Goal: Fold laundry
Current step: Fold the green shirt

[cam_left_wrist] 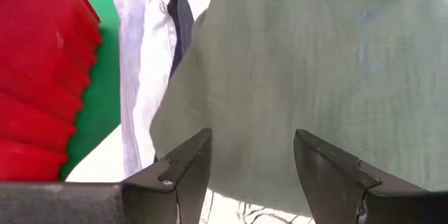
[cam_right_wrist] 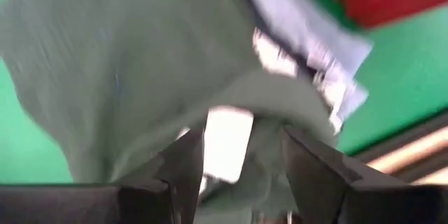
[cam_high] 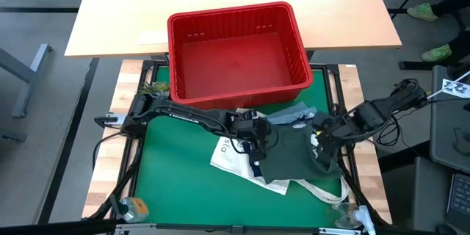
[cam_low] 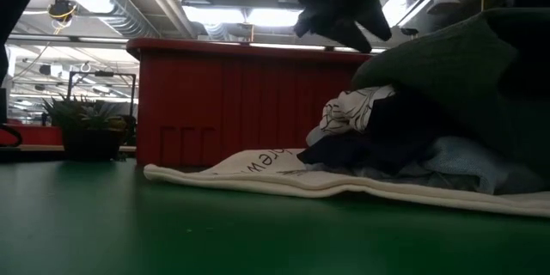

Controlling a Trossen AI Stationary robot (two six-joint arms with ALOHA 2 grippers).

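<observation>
Laundry (cam_high: 294,154) heaps by the counter's right edge between 2 spread, empty end effectors, left (cam_high: 258,134) and right (cam_high: 320,138), equally near.

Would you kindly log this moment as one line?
left tool: open, over olive garment | right tool: open, at garment's edge | red basket: behind pile

Laundry heaped just in front of the red basket (cam_high: 236,51), toward its right corner. Dark olive garment (cam_high: 290,154) spread on top. Light blue denim (cam_high: 292,112), navy piece (cam_low: 378,133) and white leaf-print piece (cam_low: 348,110) bunched beneath.
</observation>
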